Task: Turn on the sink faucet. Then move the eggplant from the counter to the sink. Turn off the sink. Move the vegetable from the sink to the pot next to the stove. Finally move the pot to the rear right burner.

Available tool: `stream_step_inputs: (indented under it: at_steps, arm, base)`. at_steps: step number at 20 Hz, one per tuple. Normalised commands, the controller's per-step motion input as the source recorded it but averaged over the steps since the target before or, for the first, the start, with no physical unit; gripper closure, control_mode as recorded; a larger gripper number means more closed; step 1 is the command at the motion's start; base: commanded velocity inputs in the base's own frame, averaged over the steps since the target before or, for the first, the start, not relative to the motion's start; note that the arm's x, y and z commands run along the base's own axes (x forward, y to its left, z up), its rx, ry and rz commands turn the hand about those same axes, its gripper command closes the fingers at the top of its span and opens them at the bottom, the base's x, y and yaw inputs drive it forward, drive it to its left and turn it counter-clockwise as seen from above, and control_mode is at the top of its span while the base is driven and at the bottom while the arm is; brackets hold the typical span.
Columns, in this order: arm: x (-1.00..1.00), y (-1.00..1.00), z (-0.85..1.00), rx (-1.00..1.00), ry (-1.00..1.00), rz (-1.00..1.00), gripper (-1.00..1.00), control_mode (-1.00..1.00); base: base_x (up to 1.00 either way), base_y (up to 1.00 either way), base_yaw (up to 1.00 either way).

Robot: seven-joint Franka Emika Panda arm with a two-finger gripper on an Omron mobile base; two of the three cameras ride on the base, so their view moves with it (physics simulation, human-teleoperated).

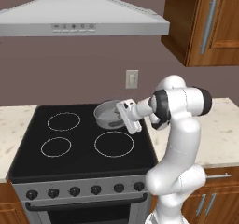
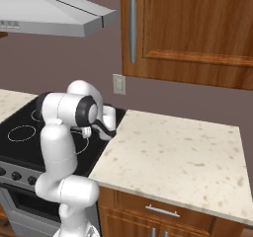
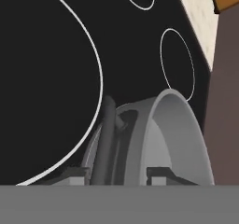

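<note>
The pot (image 1: 109, 113) is sitting on the stove (image 1: 79, 143) at the rear right burner, upright, mouth facing up, its dark handle (image 3: 106, 139) running back toward the end effector (image 1: 129, 117). The end effector is hovering right at the pot's rim (image 3: 179, 125); its fingertips (image 3: 161, 173) are standing slightly apart on either side of the wall, and I cannot tell whether they are gripping it. The risk, as I judge it: pulling away while a finger is touching the rim could drag or tip the pot off the burner ring. The countertop (image 2: 173, 157) is lying directly to the right of the stove.
</note>
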Motion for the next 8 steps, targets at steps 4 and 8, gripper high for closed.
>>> stream_step_inputs:
  at_steps: [4, 8]
  arm:
    - [0.15, 0.0, -0.22, -0.03, 0.09, 0.02, 1.0, -1.0]
    - [0.18, 0.04, -0.18, -0.04, 0.11, 0.02, 1.0, -1.0]
  base:
    - [0.0, 0.0, 0.0]
    - [0.0, 0.0, 0.0]
